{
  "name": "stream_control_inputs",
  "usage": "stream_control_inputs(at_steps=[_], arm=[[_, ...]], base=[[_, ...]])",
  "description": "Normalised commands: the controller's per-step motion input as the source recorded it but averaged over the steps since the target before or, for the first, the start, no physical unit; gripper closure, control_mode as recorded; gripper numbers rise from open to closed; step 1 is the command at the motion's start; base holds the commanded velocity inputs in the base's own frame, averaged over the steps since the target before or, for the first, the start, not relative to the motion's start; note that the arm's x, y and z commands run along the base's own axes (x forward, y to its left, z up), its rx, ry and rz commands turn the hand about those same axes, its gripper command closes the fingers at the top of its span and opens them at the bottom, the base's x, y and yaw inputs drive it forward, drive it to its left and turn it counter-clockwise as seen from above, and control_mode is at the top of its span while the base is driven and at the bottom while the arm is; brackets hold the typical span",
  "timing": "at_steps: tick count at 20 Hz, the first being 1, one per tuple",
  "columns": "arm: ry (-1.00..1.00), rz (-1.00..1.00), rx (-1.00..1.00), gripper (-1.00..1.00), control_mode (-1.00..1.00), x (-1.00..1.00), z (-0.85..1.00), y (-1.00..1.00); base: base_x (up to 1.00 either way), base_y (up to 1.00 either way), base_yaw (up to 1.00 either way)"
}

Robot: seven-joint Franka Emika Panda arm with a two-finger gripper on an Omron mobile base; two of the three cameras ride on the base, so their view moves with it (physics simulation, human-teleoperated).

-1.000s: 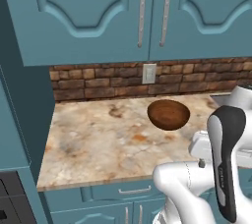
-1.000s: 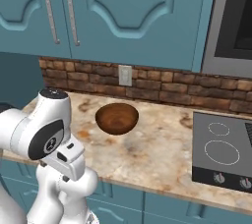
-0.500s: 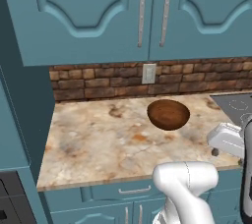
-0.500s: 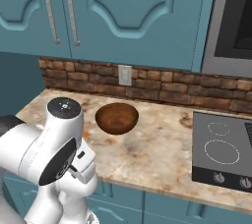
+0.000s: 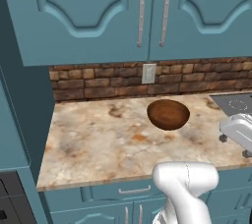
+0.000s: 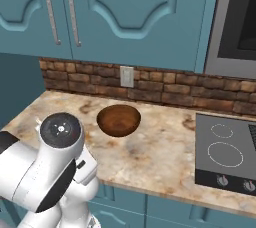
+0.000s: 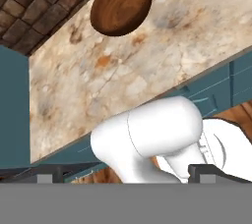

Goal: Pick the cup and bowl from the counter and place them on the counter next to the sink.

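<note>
No text, label, brand, number or sign could be read anywhere in these views.

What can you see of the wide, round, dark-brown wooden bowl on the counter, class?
The wide, round, dark-brown wooden bowl has curved sides and visible grain inside. It sits upright and looks empty. It rests on the beige marbled stone counter, near the brick backsplash, below a wall outlet. Nothing else touches it.
</note>
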Motion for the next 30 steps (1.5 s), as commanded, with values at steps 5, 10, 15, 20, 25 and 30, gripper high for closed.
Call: stream_control_inputs(at_steps=[5, 10, 15, 20, 25, 30], arm=[[0.0, -0.12, -0.01, -1.0, -1.0, 0.08, 0.14, 0.0], [0.05, -0.09, -0.02, -1.0, -1.0, 0.49, 0.0, -0.17], [0.03, 0.0, 0.0, -1.0, -1.0, 0.71, -0.06, -0.31], [0.0, 0.0, 0.02, -1.0, -1.0, 0.74, -0.25, -0.14], [0.0, 0.0, 0.01, -1.0, -1.0, 0.58, -0.27, 0.0], [0.0, 0.0, 0.0, -1.0, -1.0, 0.39, -0.28, 0.0]], base=[[0.0, 0.0, 0.0], [0.0, 0.0, 0.0], [0.0, 0.0, 0.0], [0.0, 0.0, 0.0], [0.0, 0.0, 0.0], [0.0, 0.0, 0.0]])
